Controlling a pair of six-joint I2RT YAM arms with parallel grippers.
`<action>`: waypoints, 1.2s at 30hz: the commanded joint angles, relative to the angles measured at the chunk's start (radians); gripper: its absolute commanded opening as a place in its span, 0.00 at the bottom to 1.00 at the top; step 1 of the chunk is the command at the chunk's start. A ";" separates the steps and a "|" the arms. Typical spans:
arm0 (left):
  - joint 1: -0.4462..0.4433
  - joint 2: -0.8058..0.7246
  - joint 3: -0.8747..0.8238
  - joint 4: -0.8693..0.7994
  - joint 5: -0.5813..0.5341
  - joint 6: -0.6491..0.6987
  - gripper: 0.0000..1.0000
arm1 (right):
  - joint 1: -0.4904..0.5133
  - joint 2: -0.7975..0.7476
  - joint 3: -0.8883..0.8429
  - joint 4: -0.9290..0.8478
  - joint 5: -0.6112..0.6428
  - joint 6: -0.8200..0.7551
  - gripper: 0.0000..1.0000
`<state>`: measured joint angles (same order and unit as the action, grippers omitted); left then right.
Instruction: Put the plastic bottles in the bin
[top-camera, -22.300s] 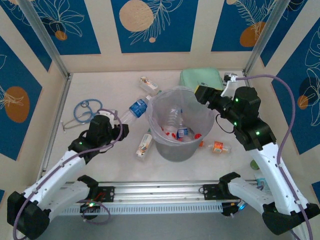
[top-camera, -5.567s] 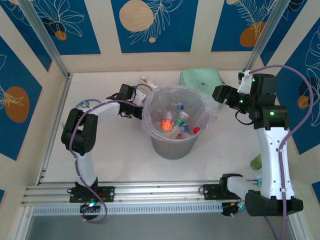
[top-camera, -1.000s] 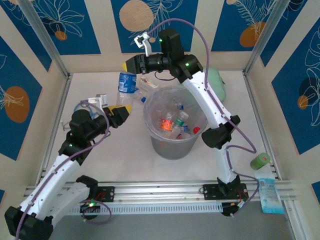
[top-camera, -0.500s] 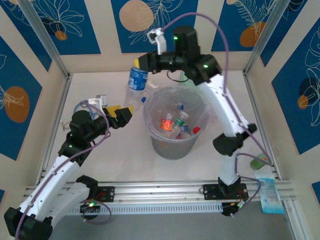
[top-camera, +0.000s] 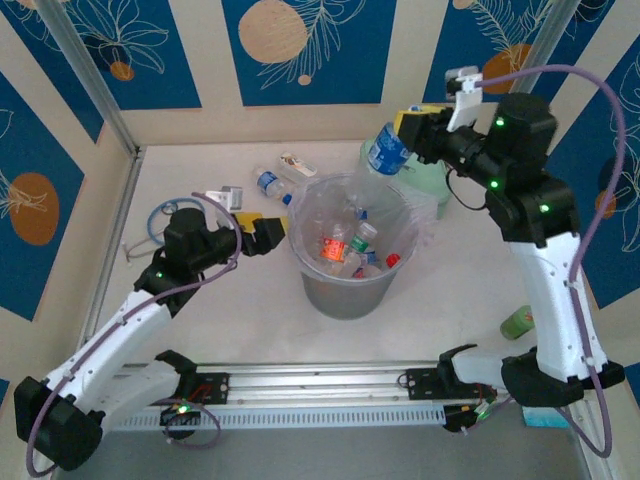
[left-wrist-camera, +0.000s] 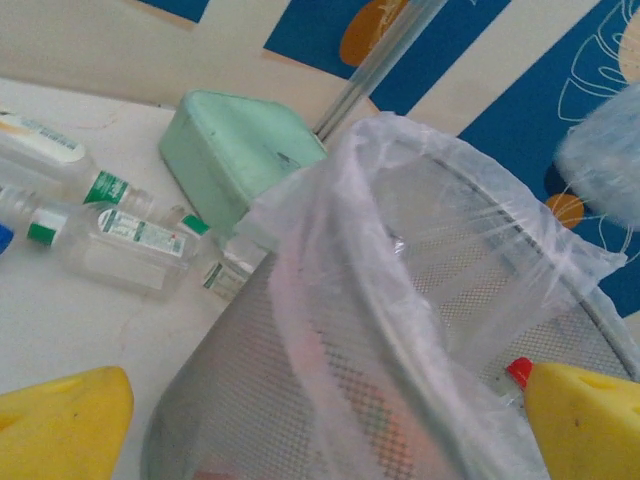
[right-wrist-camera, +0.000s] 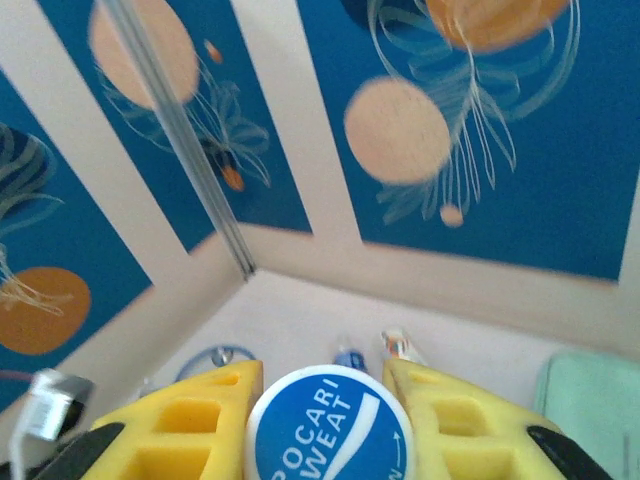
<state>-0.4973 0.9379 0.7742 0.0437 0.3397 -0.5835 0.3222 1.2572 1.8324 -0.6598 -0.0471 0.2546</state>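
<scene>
1. Our right gripper (top-camera: 408, 130) was clamped on a blue-labelled bottle (top-camera: 384, 152), held high by the far rim of the bin (top-camera: 345, 295).
2. Our left gripper (top-camera: 262, 227) hung spread and empty beside the bin; more bottles (top-camera: 268, 183) lay on the table (top-camera: 220, 300).
3. Let go there, the bottle could clip the rim and bounce out.

Grey bin (top-camera: 345, 295) holds bottles (top-camera: 345, 245) (mixed labels); blue-labelled bottle (top-camera: 385, 152) tilted above rim.
</scene>
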 joint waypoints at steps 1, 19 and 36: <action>-0.034 0.026 0.044 -0.033 -0.043 0.059 1.00 | 0.000 0.014 -0.110 -0.005 0.018 0.042 0.00; -0.140 0.113 0.036 -0.064 -0.144 0.067 1.00 | 0.113 -0.013 -0.536 0.119 -0.065 0.225 0.00; -0.142 0.087 0.028 -0.117 -0.210 0.086 1.00 | 0.096 -0.048 -0.290 -0.023 -0.149 0.165 0.00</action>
<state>-0.6308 1.0256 0.8169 -0.0124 0.1734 -0.5247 0.4091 1.2121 1.5578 -0.6266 -0.1181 0.4019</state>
